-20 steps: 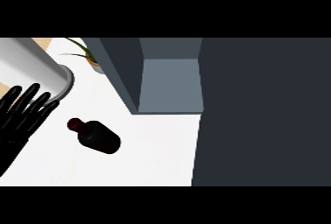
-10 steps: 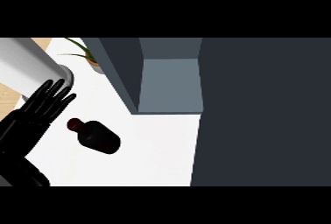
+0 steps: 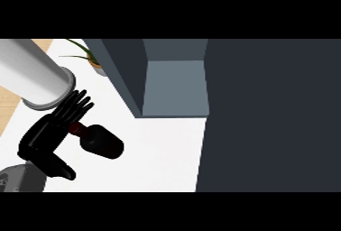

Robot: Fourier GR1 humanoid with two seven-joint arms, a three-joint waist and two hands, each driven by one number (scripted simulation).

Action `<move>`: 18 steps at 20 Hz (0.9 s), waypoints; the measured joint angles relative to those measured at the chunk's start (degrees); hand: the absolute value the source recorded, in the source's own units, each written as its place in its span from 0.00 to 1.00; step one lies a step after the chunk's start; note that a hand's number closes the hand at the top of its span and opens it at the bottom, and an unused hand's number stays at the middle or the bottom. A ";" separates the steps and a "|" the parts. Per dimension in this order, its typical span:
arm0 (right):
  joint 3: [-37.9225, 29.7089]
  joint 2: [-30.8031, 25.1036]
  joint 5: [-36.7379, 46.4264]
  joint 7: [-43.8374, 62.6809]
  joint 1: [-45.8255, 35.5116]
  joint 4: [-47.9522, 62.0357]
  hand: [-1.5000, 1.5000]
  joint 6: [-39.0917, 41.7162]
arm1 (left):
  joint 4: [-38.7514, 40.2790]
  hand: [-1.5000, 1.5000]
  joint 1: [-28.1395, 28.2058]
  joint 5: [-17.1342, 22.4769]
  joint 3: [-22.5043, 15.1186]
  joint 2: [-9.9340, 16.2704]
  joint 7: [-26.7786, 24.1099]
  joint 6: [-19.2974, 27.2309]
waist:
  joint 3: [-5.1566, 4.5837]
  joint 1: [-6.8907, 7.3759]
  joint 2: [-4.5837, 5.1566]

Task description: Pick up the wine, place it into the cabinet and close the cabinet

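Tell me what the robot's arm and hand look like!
The hand is glossy black, with long slim fingers and a thick thumb. Its forearm is grey and shows only at the lower left corner. No cables or markings show. Only one hand is in view.

I am in a home kitchen: a white desk (image 3: 160,153) under me, a dark grey cabinet (image 3: 173,76) standing open, a potted plant (image 3: 90,58) beside it.
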 measured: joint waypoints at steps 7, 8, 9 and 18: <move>0.09 0.14 0.28 0.43 -0.89 -0.15 0.00 0.17 | 15.95 0.00 -4.93 -10.04 -0.34 0.27 -12.95 -1.82 | -0.01 -0.15 0.04; 0.13 0.30 0.37 0.59 -1.13 -0.13 0.00 -0.07 | 17.54 0.00 -4.66 -11.66 -0.82 0.27 -15.01 -1.56 | -0.02 -0.12 0.04; -0.46 0.14 0.33 -0.11 -0.84 -0.07 0.00 0.48 | 20.05 0.00 -5.27 -12.84 -0.97 0.51 -16.61 -1.40 | -0.03 -0.17 0.06; -1.57 -0.04 0.66 0.29 -1.86 -0.10 0.00 0.89 | 35.48 0.00 -8.78 -20.27 -3.86 0.43 -27.60 2.85 | -0.04 -0.30 0.12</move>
